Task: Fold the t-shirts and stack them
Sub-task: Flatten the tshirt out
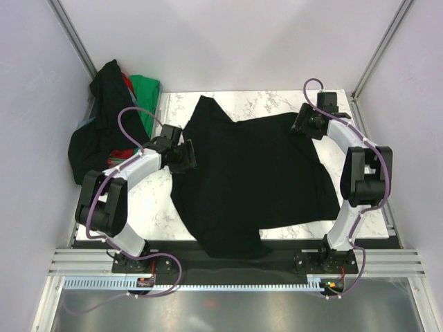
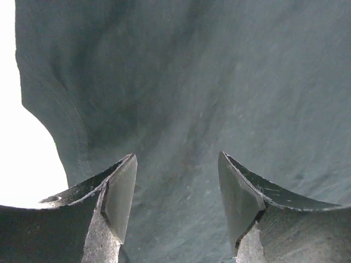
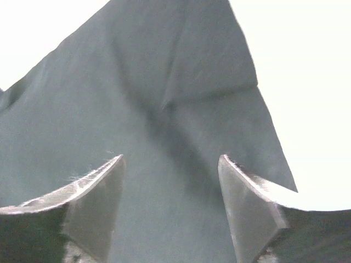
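Flanking one spread black t-shirt (image 1: pixel 256 180), left claw (image 2: pixel 176 155) and right claw (image 3: pixel 171 156) both gape wide.

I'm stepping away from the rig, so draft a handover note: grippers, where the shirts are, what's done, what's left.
Left gripper: open, empty, over the left edge of the black t-shirt.
Right gripper: open, empty, over its far right corner.
The black t-shirt lies spread, rumpled and unfolded on the marble table.
Pile of shirts, black, green and red showing, sits at the table's far left corner.
Done: one shirt laid out. Left: fold it, then the pile; no folded stack in view.
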Available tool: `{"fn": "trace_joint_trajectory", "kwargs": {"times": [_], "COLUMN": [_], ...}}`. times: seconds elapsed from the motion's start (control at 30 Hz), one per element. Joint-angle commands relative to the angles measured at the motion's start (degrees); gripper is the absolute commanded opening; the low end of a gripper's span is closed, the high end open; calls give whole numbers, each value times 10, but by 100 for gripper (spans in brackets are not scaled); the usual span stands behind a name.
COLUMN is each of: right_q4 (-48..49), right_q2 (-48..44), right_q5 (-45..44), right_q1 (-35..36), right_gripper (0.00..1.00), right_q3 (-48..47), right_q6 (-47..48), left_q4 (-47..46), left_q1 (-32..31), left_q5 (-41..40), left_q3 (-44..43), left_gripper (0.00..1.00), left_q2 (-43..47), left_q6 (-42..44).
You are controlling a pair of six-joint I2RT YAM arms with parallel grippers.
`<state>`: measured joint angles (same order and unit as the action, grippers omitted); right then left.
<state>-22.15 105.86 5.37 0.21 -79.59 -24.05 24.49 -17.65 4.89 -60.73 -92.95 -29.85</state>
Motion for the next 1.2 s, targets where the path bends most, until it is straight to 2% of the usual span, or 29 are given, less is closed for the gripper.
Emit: {"fn": "trace_joint_trajectory", "kwargs": {"times": [0.0, 0.13, 0.5, 0.6, 0.77, 1.0, 1.17], "right_q4": [-1, -10, -27, -32, -37, -40, -35], "right_q2": [56, 125, 202, 210, 219, 218, 225], "right_q5": [-24, -37, -74, -75, -82, -112, -79], "right_q1": [-28, -29, -32, -32, -32, -35, -38], "right_gripper": [75, 69, 62, 57, 52, 58, 52], "right_q3": [-61, -113, -203, -217, -227, -223, -216], "right_q6": [4, 11, 30, 31, 37, 52, 50], "left_q4": [-68, -116, -271, -275, -278, -284, -282], "left_q1": [-15, -28, -43, -43, -44, -43, -44], "left_q5": [11, 14, -3, 11, 17, 18, 21], "left_q3": [61, 123, 256, 244, 244, 246, 239], "left_gripper": [67, 64, 61, 56, 56, 56, 55], "left_q2": [40, 66, 70, 44, 35, 30, 16], "left_q6": [-41, -55, -47, -42, -42, -42, -41]}}
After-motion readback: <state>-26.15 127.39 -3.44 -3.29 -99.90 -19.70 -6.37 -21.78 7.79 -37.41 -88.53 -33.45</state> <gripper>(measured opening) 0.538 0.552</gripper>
